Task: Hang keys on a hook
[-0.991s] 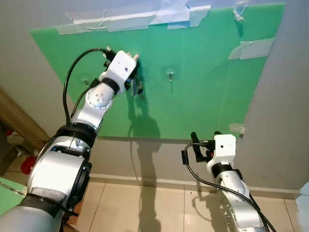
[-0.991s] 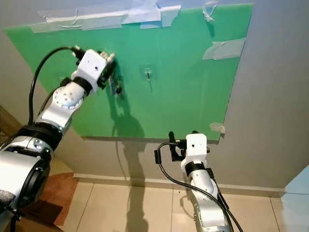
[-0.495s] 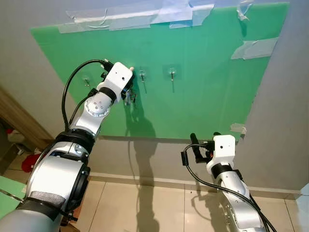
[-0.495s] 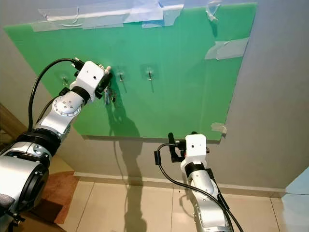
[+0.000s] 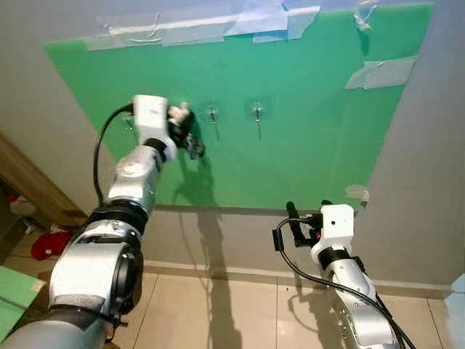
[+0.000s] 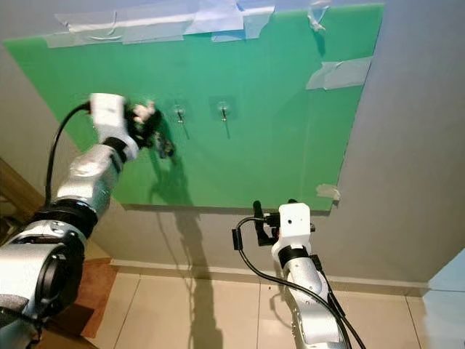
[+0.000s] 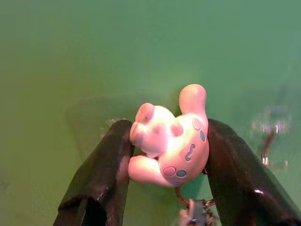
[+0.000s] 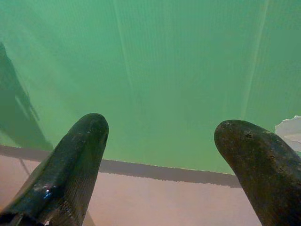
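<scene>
Swung leftward along the green board since a second ago: left gripper away from the two middle hooks, wrist now rolled, white housing turned up. Clenched on a pink figurine charm between the two black fingers; key ring and keys dangling just below, against the board. Nearest free hook just beside the gripper toward the board's middle, second hook further along; a third, faint, near the board's left edge, partly behind the arm. Right gripper idle below the board's bottom edge, jaws spread wide, nothing held. Keys not yet hung. For the step in hand, judged: grip is on the charm, not the ring, so ring swings free; bring it level above the hook tip, approach slow, let swinging settle, lower ring over the prong, release only once weight is taken. Risk: ring missing the prong, keys dropping to the floor.
</scene>
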`<state>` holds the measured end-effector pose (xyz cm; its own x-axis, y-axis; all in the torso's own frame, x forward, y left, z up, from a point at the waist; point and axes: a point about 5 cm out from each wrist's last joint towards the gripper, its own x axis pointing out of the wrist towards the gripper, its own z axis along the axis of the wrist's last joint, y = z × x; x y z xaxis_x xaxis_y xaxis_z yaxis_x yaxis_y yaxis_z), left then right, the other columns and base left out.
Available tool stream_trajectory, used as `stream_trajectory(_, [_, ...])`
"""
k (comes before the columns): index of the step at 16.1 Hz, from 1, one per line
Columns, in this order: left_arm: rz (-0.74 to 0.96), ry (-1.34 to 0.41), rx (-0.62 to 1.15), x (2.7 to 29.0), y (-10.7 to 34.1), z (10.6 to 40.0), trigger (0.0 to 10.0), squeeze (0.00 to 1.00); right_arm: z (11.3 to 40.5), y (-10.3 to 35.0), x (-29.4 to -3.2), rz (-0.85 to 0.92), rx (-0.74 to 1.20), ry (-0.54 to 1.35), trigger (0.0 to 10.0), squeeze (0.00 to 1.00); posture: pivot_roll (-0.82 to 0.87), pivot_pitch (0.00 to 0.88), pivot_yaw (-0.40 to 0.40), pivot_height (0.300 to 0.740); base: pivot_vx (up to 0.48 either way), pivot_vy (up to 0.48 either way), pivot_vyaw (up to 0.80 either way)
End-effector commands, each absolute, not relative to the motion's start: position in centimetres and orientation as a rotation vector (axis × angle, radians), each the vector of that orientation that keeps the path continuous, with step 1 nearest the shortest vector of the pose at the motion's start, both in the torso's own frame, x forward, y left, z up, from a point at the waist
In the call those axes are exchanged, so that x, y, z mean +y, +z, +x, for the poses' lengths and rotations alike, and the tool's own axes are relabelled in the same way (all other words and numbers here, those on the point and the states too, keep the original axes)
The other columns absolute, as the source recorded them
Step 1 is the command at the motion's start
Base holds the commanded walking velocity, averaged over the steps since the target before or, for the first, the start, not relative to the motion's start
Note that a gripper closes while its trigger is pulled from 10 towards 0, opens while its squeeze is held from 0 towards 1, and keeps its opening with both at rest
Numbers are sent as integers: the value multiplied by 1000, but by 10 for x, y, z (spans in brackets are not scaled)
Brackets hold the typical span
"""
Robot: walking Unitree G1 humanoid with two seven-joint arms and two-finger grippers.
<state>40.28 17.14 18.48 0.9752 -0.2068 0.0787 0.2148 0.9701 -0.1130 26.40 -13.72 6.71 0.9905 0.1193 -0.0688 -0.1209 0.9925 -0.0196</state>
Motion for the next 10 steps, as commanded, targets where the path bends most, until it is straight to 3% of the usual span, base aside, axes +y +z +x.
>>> stream_trajectory(1, [-126,-229,-110,174,200,406,0,0,263,69,-130,-17,65,138,10000,0,-99,38,210,740,0,0,0])
stream_trajectory(4, [-105,-268,-116,167,201,405,0,0,263,69,-130,-16,65,137,10000,0,-100,38,209,740,0,0,0])
stream_trajectory(10, [231,-338,-244,143,215,399,0,0,263,70,-131,-20,62,137,10000,0,-102,37,205,740,0,0,0])
